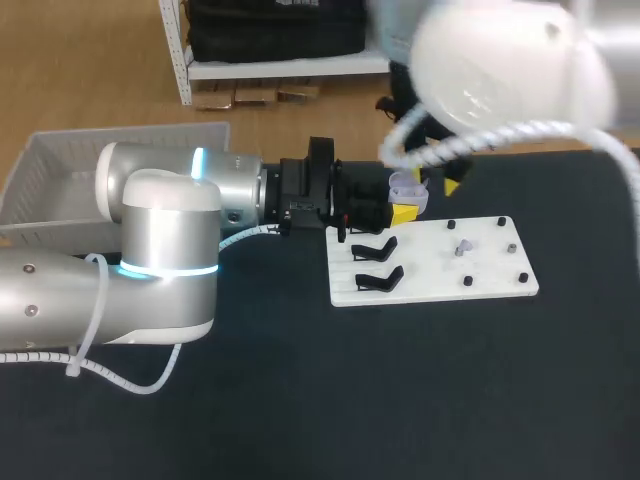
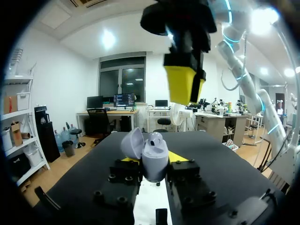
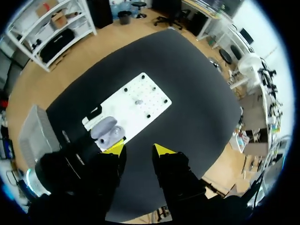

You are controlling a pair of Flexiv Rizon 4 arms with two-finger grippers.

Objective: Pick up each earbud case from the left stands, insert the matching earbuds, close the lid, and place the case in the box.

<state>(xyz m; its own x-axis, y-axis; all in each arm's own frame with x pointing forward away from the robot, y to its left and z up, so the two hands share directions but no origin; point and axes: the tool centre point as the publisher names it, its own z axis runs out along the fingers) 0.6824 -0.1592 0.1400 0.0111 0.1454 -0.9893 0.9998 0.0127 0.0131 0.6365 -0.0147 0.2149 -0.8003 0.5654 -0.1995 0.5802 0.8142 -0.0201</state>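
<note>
Furthest left sits one white plastic slatted bin [image 1: 60, 170], partly off the edge of the black table top [image 1: 400, 400]. One thick silver left arm [image 1: 160, 240] lies in front of it and stretches toward the middle. Its left gripper [image 1: 400, 205] is clamped on the single pale lavender earbud case [image 2: 154, 157], one finger on each flank. The case is held up off the table, just past the near corner of the board.

The case is small and rounded, of smooth matte plastic. Its lid is hinged open and tipped to one side, and a dark round hollow shows in the body. From here I can't tell whether an earbud is seated in it.

Just beyond lies one flat white rectangular board [image 1: 430, 260]. On its near end are three black angled stands [image 1: 375, 265], one behind the other, all bare. Four small black pegs [image 1: 467, 282] dot the far half. Among them is one tiny pale piece [image 1: 462, 246], too small to make out.

The one white right arm [image 1: 500, 70] comes in from the upper right. Its right gripper [image 3: 138, 149] hangs above and to one side of the case, its yellow tips spread apart with nothing between them
</note>
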